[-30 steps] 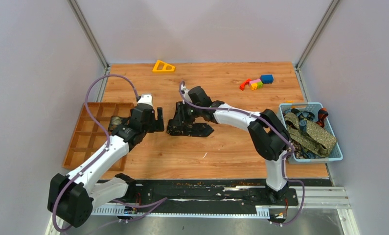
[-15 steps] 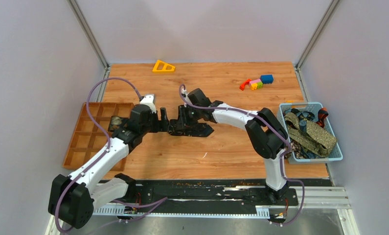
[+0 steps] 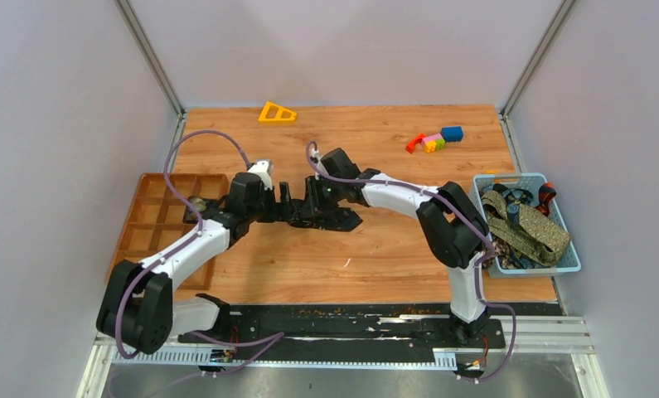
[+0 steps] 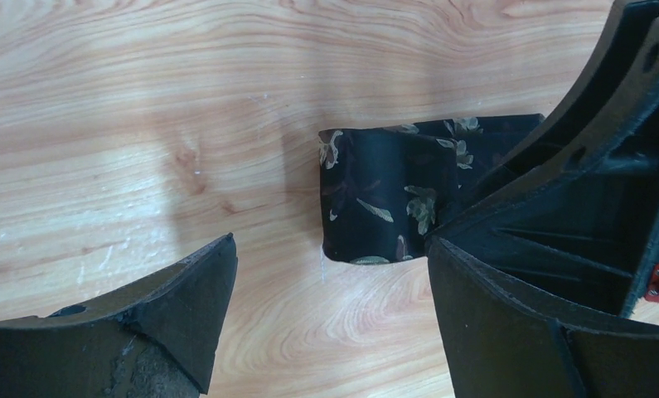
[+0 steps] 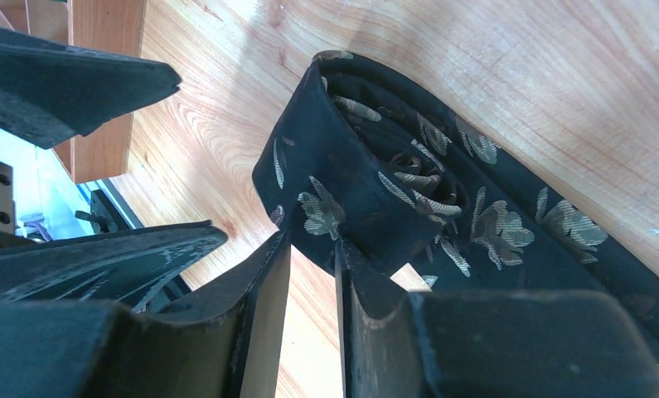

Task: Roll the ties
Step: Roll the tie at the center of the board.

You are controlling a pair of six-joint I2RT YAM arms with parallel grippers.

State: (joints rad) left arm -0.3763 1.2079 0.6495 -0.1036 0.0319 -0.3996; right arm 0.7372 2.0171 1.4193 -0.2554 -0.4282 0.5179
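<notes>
A black tie with pale leaf speckles lies on the wooden table, its near end rolled into a coil. My right gripper has its jaws close together, the outer layer of that coil at its tips, not yet pinched. My left gripper stands open just left of the roll, not touching it, with bare wood between its fingers. From above, the left gripper and the right gripper almost meet. More ties, olive-tan ones among them, lie piled in the blue basket.
A brown compartment tray sits at the left edge, with a small rolled item in one cell. A yellow triangle and coloured blocks lie at the back. The right arm's black finger crowds the left wrist view.
My left gripper has moved right, from beside the tray up to the tie roll. The right jaws have narrowed on the coil; the right arm has stayed put.
</notes>
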